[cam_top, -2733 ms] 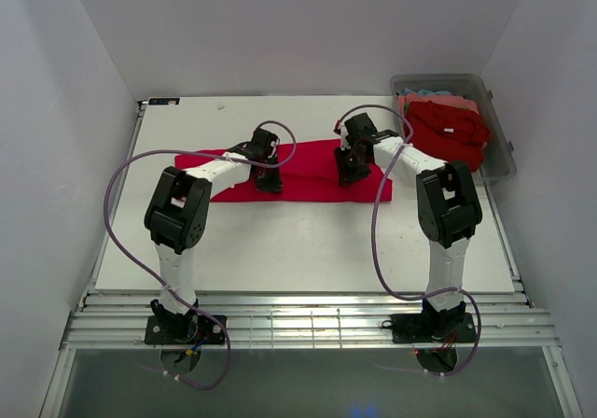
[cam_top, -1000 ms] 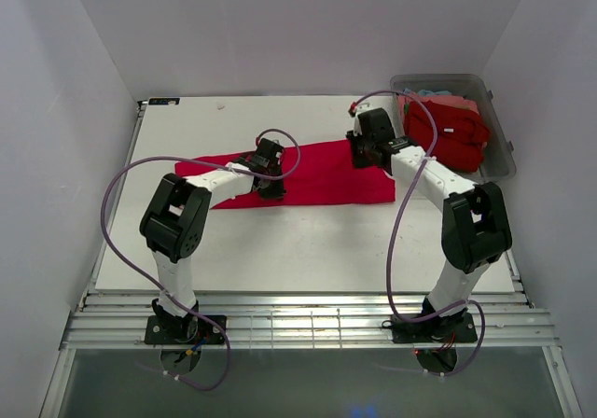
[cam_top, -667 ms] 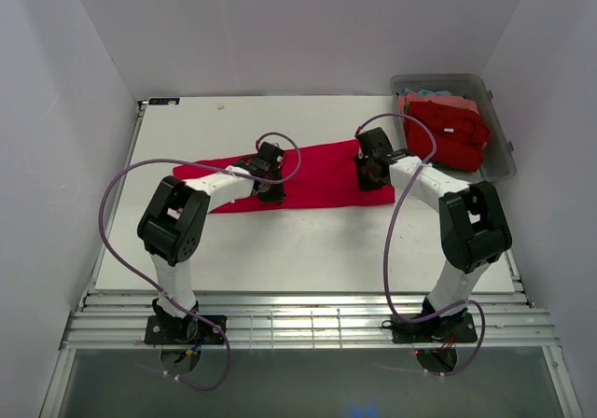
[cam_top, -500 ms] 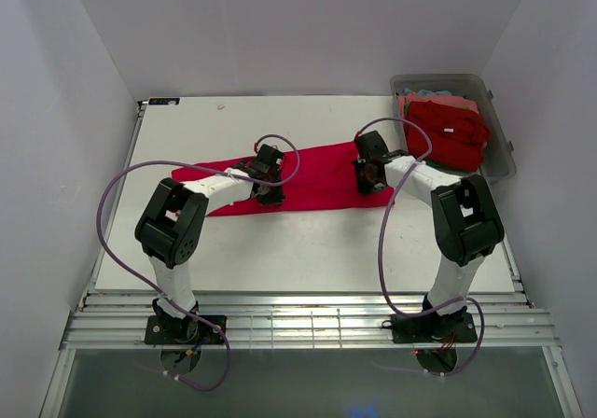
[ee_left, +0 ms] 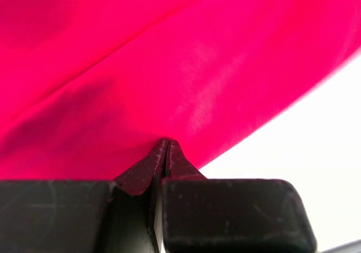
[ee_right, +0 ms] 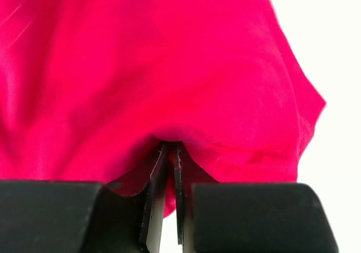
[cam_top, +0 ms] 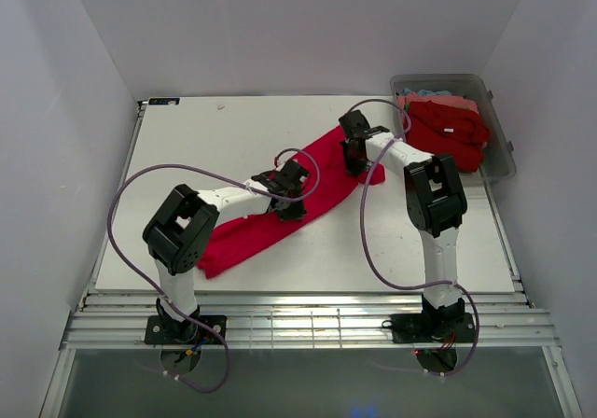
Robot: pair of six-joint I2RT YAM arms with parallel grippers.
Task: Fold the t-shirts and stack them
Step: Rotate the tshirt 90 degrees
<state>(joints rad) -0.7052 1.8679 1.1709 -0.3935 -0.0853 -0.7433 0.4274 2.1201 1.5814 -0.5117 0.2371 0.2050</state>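
Top view: shows one crimson t-shirt (cam_top: 322, 180) drawn into a long slanted band on the white table (cam_top: 233, 129), from the near left up to the far right. Ends close to the clear bin (cam_top: 501, 152) but apart from it. Shows the left gripper (cam_top: 290, 213) at the middle of the band and the right gripper (cam_top: 357, 166) at its far end, both pinched on the cloth. Leaves wide bare table at the far left and the near right, but little room between the right arm (cam_top: 429, 194) and the bin. Keeps a pile of t-shirts (cam_top: 448, 129) inside the bin, mostly red, some light blue behind; cannot count them. Hides parts of the band under the left arm (cam_top: 177, 227) and the right arm. Closes the place with plain pale walls (cam_top: 298, 26) on three sides.

Left wrist view: shows black jaws pressed together on a small peak of the red cloth. Fills most of the picture with smooth fabric and one soft fold. Leaves bare white table at the right. Cannot tell which part of the shirt is held.

Right wrist view: shows the jaws nearly together, with gathered red cloth between them. Shows the shirt's edge curving down the right side, with white table beyond. Cuts off the rest of the shirt at the left and the top.
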